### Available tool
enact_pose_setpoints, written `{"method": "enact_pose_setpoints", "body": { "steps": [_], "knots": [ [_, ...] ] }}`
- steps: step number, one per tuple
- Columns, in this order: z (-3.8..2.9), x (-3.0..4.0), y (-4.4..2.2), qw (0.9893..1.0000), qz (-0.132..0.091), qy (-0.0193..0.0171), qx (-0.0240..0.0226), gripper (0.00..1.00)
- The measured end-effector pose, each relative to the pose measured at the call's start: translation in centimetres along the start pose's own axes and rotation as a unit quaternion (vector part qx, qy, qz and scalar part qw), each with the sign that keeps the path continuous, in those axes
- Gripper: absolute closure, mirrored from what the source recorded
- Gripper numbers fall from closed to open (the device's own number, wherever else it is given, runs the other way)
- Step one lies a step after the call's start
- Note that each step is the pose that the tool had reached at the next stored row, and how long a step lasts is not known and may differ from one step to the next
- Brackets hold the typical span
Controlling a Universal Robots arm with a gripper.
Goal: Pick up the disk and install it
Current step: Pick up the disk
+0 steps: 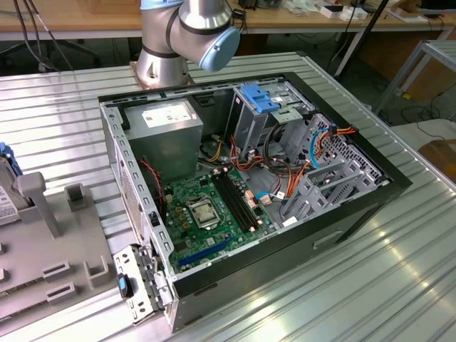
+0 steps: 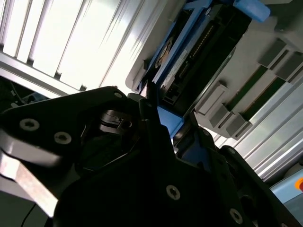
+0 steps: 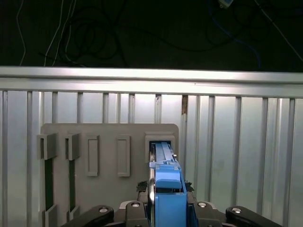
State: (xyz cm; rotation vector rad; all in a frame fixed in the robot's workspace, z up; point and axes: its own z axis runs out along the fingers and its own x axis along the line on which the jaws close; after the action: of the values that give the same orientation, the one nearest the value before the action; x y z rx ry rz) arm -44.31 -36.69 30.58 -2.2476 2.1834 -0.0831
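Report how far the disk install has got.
Done: the computer case lies open. In hand: the gripper sits at the disk, which stands upright in a slot of the grey holder. Left: the disk is not yet lifted out or in the case.

Item: the disk (image 3: 166,182). A flat rectangular hard drive with a dark face, framed in bright blue plastic. In the first wrist view it is seen edge-on, with the blue frame foremost. It is stood upright on one narrow edge and seated in an end slot of a grey holder (image 3: 109,137), which is laid on the ribbed metal table (image 3: 236,142). In the second wrist view the dark side of the disk (image 2: 189,56) and a blue edge strip are shown at a slant.
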Motion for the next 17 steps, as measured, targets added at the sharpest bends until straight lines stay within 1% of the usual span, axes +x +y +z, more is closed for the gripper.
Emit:
{"method": "enact_pose_setpoints", "body": {
  "steps": [4, 9, 16, 17],
  "knots": [
    [-0.2, 0.01, -0.01, 1.0, 0.0, 0.0008, 0.0008, 0.63],
    [-0.71, 0.02, -0.03, 1.0, 0.0, 0.0014, 0.0013, 0.63],
    [-1.58, 0.05, -0.07, 1.0, 0.0, 0.0027, 0.0017, 0.63],
    [-1.78, 0.06, -0.08, 1.0, 0.0, 0.0029, 0.0018, 0.63]
  ]
}}
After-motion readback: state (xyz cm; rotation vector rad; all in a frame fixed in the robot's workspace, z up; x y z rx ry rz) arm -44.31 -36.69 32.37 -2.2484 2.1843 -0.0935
